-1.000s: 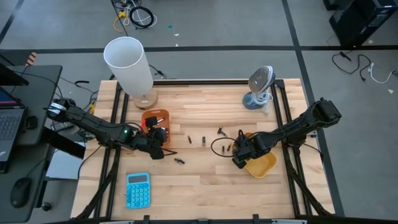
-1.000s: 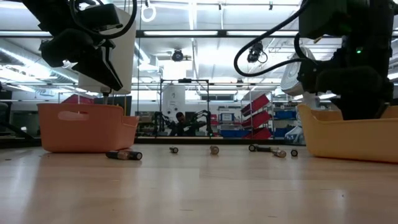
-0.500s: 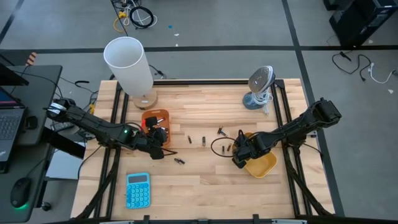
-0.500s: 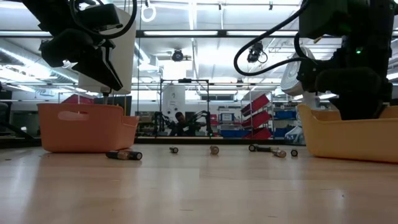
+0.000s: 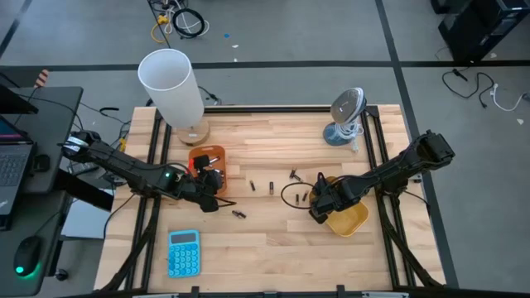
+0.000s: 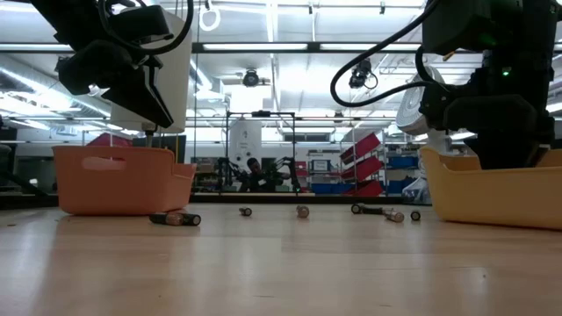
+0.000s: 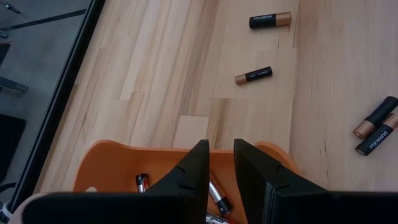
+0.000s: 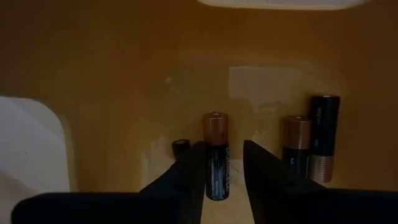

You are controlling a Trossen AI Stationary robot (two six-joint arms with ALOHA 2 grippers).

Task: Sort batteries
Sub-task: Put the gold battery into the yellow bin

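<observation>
Two tools are over the trays. Inside the yellow tray [image 8: 112,74] the right tool [image 8: 222,163] stands slightly parted with a black-and-copper battery [image 8: 216,152] between its fingers, apparently loose. Over the orange tray [image 7: 118,162], the left tool [image 7: 216,163] shows a narrow gap holding nothing; more batteries [image 7: 253,75] lie on the bench [image 7: 186,62].

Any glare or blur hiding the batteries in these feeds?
Right wrist view: yellow tray dim, soft glare patch on its floor, batteries readable. Left wrist view: evenly lit, labels sharp. Low view: bright ceiling lights behind, the arms silhouetted, the far batteries small.
</observation>
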